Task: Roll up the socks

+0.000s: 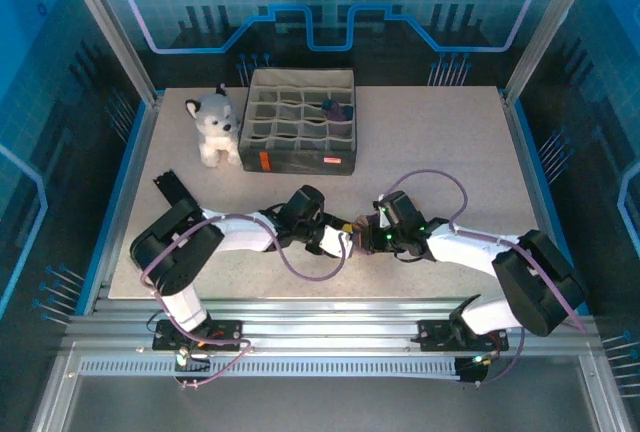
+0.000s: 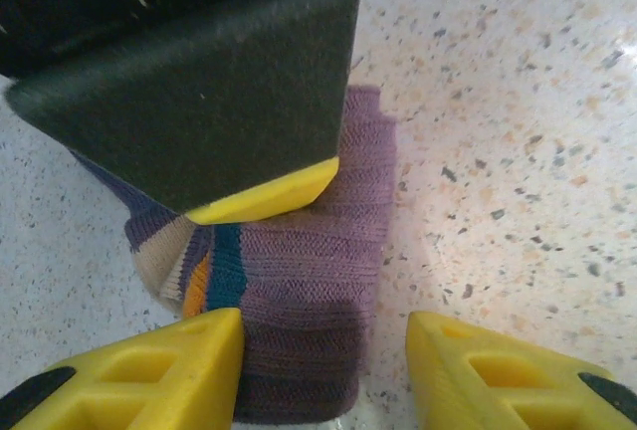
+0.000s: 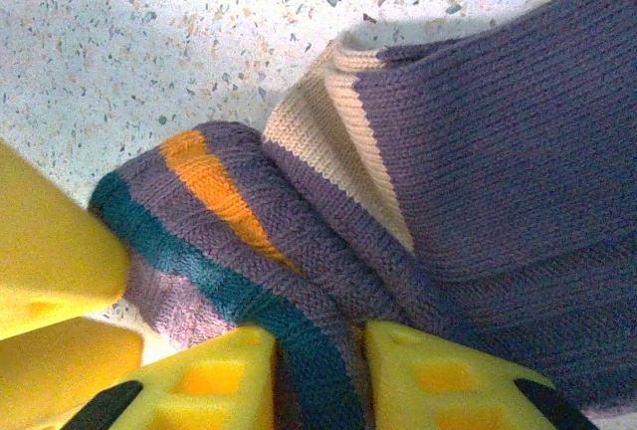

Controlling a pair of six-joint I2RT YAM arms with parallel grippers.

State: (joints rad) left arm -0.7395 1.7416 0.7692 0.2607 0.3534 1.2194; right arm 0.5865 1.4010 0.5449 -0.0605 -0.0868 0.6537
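Observation:
The socks [image 2: 299, 291] lie as a folded purple bundle on the speckled table, with teal, orange and tan bands at one end [image 3: 214, 186]. My left gripper [image 2: 323, 370] is open around the bundle: its left finger touches the knit and its right finger [image 2: 498, 370] stands apart from it. My right gripper [image 3: 318, 380] is shut on the socks, pinching the purple and teal cuff edge between its yellow fingers. In the top view both grippers meet at mid-table, left gripper [image 1: 345, 240] and right gripper [image 1: 368, 235], with the socks [image 1: 356, 225] mostly hidden between them.
A grey divided organiser box [image 1: 262, 122] stands at the back centre, with a dark item [image 1: 335, 109] in one cell. A grey-and-white plush husky [image 1: 213, 124] sits to its left. Bare table lies on both sides of the arms.

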